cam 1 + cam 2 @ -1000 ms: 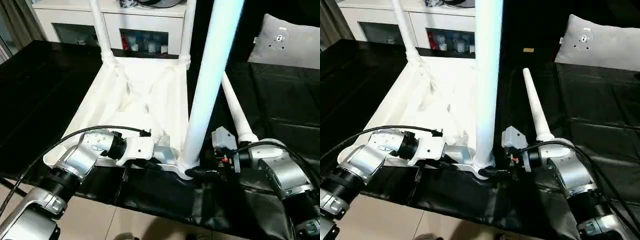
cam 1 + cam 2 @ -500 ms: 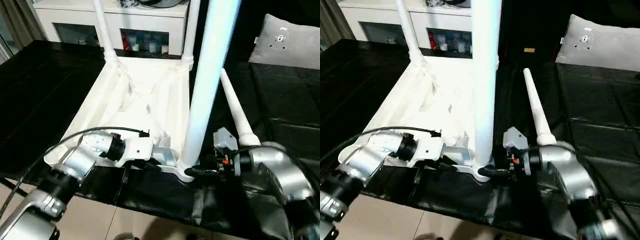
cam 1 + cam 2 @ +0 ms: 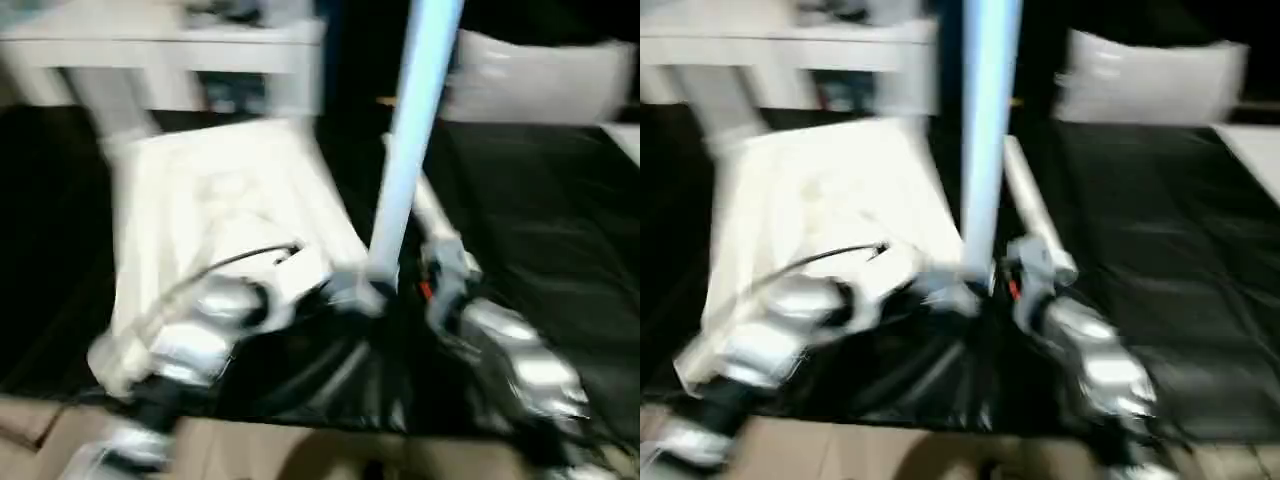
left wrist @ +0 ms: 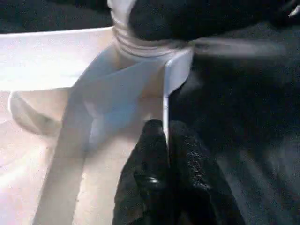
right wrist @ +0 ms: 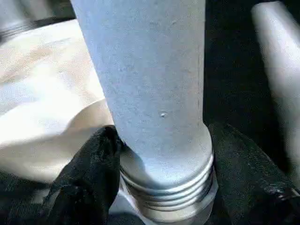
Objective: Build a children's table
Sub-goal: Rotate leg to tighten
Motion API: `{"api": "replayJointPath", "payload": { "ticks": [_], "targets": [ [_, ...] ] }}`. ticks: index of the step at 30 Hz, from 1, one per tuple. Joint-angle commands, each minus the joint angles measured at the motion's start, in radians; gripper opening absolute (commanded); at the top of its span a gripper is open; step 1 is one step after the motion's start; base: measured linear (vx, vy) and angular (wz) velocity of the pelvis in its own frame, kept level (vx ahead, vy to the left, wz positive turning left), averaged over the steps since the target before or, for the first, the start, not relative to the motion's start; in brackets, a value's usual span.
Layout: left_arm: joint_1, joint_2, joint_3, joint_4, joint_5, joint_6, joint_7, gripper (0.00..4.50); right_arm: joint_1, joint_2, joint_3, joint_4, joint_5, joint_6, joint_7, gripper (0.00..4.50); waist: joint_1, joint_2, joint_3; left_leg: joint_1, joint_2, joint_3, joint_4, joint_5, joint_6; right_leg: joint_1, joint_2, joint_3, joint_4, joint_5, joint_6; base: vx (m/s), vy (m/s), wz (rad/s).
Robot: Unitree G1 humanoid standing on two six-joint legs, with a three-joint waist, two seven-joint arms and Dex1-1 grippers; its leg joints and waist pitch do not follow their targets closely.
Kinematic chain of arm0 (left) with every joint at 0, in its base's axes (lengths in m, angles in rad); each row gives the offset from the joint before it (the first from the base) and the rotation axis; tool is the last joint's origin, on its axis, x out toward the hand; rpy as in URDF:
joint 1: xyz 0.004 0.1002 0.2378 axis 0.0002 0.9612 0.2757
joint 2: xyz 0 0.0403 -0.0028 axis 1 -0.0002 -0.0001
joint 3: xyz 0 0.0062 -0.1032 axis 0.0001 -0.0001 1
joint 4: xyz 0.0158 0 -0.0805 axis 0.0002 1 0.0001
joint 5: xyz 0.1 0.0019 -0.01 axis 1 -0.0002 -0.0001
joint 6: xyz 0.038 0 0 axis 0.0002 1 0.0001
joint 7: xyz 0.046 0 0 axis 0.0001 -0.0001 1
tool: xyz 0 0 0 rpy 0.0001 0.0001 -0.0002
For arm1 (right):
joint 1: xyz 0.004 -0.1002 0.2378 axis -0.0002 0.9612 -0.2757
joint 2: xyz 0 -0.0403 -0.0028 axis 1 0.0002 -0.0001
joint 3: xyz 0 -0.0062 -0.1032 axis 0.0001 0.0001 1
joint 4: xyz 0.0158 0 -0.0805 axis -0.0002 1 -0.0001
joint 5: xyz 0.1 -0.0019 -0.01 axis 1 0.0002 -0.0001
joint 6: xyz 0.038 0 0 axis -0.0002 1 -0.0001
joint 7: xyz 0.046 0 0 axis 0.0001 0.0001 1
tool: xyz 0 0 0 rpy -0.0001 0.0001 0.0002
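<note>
The children's table top [image 3: 220, 190] lies upside down on the black cover. One white leg [image 3: 405, 150] stands upright in its near corner socket. My right gripper [image 5: 161, 136] is shut on that leg's threaded base [image 5: 164, 183], one black finger [image 5: 89, 183] on each side. My left gripper [image 4: 168, 140] is shut on the thin rim of the top [image 4: 166, 84] just beside the same socket. Another leg [image 3: 1025, 215] lies loose on the cover behind my right arm. Two more legs [image 3: 105, 110] rise from the far corners, blurred.
A white cabinet [image 3: 160, 50] stands behind the work surface and a grey cushion [image 3: 540, 80] lies at the back right. The black cover [image 3: 540, 220] stretches to the right of the top. The surface's near edge and the floor [image 3: 300, 450] run just under my forearms.
The whole picture has swung and blurred, so the camera moved. The leg still stands in the near socket, with both grippers at that corner.
</note>
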Motion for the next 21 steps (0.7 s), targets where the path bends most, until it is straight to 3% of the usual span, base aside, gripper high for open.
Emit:
{"api": "replayJointPath", "payload": {
  "ticks": [1, 2, 3, 4, 5, 6, 8, 10, 13, 17, 21],
  "targets": [
    [-0.044, -0.092, -0.010, -0.025, -0.012, -0.030, 0.113, 0.00, -0.023, 0.074, 0.090, 0.059, 0.001, 0.016, -0.028, 2.63, 0.015, -0.025, -0.049, 0.038, -0.017, -0.004, -0.057, -0.542, 0.005, -0.009, -0.069, 0.039, -0.132, -0.712, 0.004, 0.070, -0.022, 0.13],
    [-0.049, -0.105, -0.006, -0.023, -0.007, -0.026, 0.127, 0.00, -0.028, 0.074, 0.098, 0.068, -0.018, 0.002, -0.031, 2.63, 0.018, -0.035, -0.045, 0.018, -0.046, 0.006, -0.009, -0.331, 0.042, -0.005, -0.091, 0.029, -0.160, -0.917, 0.061, 0.083, -0.021, -0.05],
    [-0.050, -0.111, -0.005, -0.027, -0.002, -0.016, 0.134, 0.00, -0.030, 0.076, 0.101, 0.070, -0.031, -0.004, -0.033, 2.63, 0.027, -0.026, -0.064, -0.018, -0.036, 0.000, -0.028, -0.253, 0.055, 0.036, -0.100, 0.048, -0.137, -0.871, 0.065, 0.083, -0.021, -0.05],
    [-0.053, -0.110, -0.007, -0.027, 0.002, -0.016, 0.134, 0.00, -0.028, 0.076, 0.101, 0.067, -0.031, -0.006, -0.027, 2.98, 0.044, -0.013, -0.072, -0.045, -0.016, -0.013, -0.050, -0.195, 0.058, 0.038, -0.081, 0.038, -0.124, -0.753, 0.078, 0.053, -0.022, -0.16],
    [-0.055, -0.109, -0.009, -0.027, 0.007, -0.017, 0.135, 0.00, -0.026, 0.077, 0.100, 0.063, -0.031, -0.009, -0.019, 3.19, 0.042, -0.018, -0.069, -0.040, -0.011, -0.011, -0.056, -0.191, 0.069, 0.027, -0.071, 0.039, -0.124, -0.686, 0.053, 0.000, 0.000, 0.00],
    [-0.058, -0.100, -0.012, -0.029, 0.015, -0.023, 0.130, 0.00, -0.021, 0.075, 0.098, 0.054, -0.029, -0.021, -0.006, 3.33, 0.041, -0.006, -0.073, -0.044, 0.003, -0.017, -0.066, -0.175, 0.078, 0.034, -0.061, 0.042, -0.104, -0.544, -0.013, 0.000, 0.000, 0.00],
    [-0.056, -0.075, -0.018, -0.033, 0.023, -0.024, 0.121, 0.00, -0.010, 0.066, 0.093, 0.039, -0.017, -0.033, 0.010, 3.39, 0.039, -0.006, -0.077, -0.048, 0.013, -0.016, -0.069, -0.161, 0.091, 0.039, -0.056, 0.045, -0.087, -0.415, -0.078, 0.000, 0.000, 0.00],
    [-0.053, -0.051, -0.018, -0.029, 0.026, -0.029, 0.112, 0.00, -0.004, 0.046, 0.089, 0.030, -0.008, -0.047, 0.029, 3.66, 0.039, -0.002, -0.079, -0.052, 0.017, -0.017, -0.070, -0.156, 0.109, 0.044, -0.059, 0.047, -0.077, -0.359, -0.124, 0.000, 0.000, 0.00],
    [-0.056, -0.022, -0.005, -0.012, 0.027, -0.038, 0.106, 0.00, 0.013, -0.007, 0.095, 0.000, -0.004, -0.072, 0.095, 3.91, 0.043, -0.003, -0.078, -0.052, 0.017, -0.014, -0.068, -0.158, 0.119, 0.045, -0.060, 0.048, -0.077, -0.348, -0.136, 0.000, 0.000, 0.00],
    [-0.067, -0.005, 0.011, 0.010, 0.031, -0.039, 0.117, 0.00, 0.026, -0.049, 0.087, -0.033, 0.007, -0.083, 0.149, 4.23, 0.049, -0.003, -0.078, -0.054, 0.013, -0.012, -0.067, -0.149, 0.124, 0.049, -0.058, 0.046, -0.081, -0.367, -0.119, 0.000, 0.000, 0.00],
    [-0.094, 0.003, 0.047, 0.052, 0.036, -0.017, 0.159, 0.00, 0.041, -0.102, 0.054, -0.088, 0.039, -0.061, 0.195, 4.43, 0.049, -0.005, -0.081, -0.058, 0.014, -0.013, -0.064, -0.119, 0.130, 0.051, -0.056, 0.044, -0.078, -0.343, -0.121, 0.000, 0.000, 0.00]
  ]
}}
